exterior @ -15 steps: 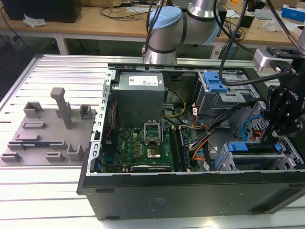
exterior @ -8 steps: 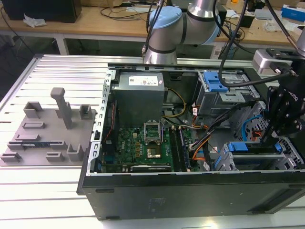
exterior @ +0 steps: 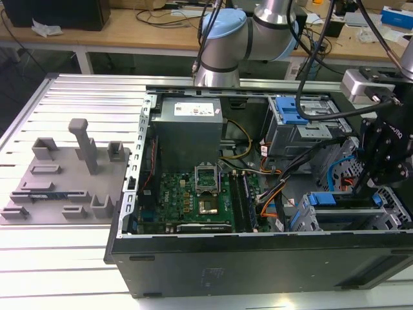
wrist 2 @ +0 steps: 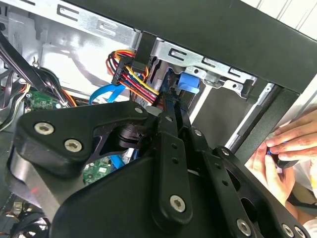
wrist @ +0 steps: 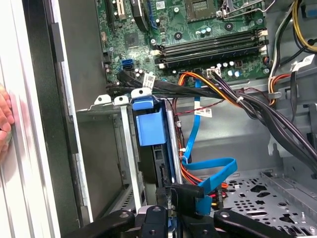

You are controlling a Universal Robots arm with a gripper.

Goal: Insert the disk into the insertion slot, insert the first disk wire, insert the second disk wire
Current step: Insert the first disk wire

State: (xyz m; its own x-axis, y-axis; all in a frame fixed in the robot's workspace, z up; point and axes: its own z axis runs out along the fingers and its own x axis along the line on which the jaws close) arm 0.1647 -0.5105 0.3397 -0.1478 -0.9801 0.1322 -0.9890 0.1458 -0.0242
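While the disk [wrist: 150, 126] sits slotted, the gripper [wrist: 171, 212] stays closed on its end.

Cables [wrist: 247, 103] hang thick just beside the disk [wrist: 150, 126], crowding my path. Beyond them the perforated floor [wrist: 262, 194] lies open; the disk's other side meets the wall of the insertion slot [wrist: 125, 148].

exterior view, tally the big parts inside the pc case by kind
power supply: 1
motherboard: 1
drive cages: 2, the insertion slot and the taller bay unit
total: 4
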